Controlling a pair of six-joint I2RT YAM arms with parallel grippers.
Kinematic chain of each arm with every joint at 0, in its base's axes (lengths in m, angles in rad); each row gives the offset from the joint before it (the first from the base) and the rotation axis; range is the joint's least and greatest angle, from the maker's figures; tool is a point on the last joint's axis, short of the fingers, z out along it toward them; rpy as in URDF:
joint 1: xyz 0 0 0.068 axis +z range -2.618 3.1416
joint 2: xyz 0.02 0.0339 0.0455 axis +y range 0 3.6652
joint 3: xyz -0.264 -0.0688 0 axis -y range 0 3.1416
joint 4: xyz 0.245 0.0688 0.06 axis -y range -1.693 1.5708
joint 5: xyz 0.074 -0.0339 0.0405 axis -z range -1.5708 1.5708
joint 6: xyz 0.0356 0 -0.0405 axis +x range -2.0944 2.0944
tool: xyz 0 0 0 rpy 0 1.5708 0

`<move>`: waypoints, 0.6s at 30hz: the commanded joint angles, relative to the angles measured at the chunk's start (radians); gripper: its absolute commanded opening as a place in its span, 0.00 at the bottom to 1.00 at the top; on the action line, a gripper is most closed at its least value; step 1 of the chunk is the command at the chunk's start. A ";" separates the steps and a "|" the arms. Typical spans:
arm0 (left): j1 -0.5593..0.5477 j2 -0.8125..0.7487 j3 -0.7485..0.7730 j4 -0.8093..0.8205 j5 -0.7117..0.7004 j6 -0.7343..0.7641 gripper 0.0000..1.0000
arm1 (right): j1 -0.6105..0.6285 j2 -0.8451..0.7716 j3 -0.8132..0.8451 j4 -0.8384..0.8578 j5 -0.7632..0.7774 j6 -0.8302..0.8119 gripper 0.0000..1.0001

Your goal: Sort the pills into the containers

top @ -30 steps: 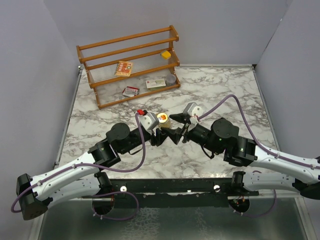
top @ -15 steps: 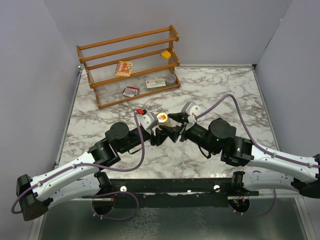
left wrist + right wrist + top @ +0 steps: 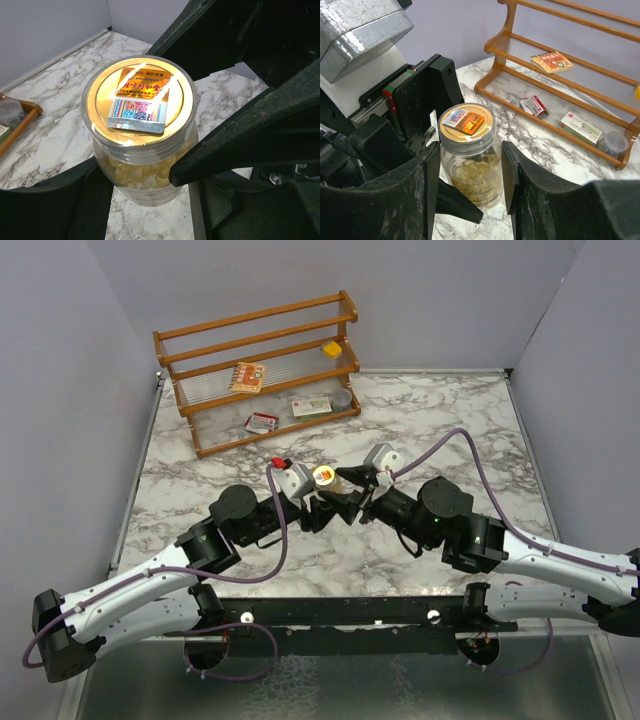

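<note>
— What is standing at the far end?
— A wooden rack is sitting on the marble tabletop, and the back wall is rising pale grey behind the rack.
— And beside the rack?
— Plain grey side walls are closing in under soft, even light.

The round jar sits between the 2 dark fingers of the left gripper, and both fingers touch its sides. Small yellow pills fill it. Its gold lid is on, with a shiny sticker on top. Another dark part rises just behind the jar, above the right finger.
</note>
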 commanded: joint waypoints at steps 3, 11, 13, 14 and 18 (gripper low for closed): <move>-0.002 -0.059 -0.010 0.131 0.052 -0.015 0.18 | 0.011 0.003 -0.020 -0.023 0.012 0.026 0.01; -0.003 -0.098 -0.036 0.136 0.030 -0.018 0.32 | 0.011 -0.033 -0.052 0.007 0.046 0.027 0.01; -0.002 -0.099 -0.038 0.136 0.027 -0.017 0.32 | 0.011 -0.034 -0.059 0.018 0.055 0.029 0.01; -0.003 -0.098 -0.038 0.136 0.026 -0.017 0.32 | 0.011 -0.033 -0.062 0.024 0.059 0.029 0.01; -0.003 -0.099 -0.038 0.136 0.014 -0.014 0.20 | 0.011 -0.024 -0.059 0.019 0.059 0.027 0.01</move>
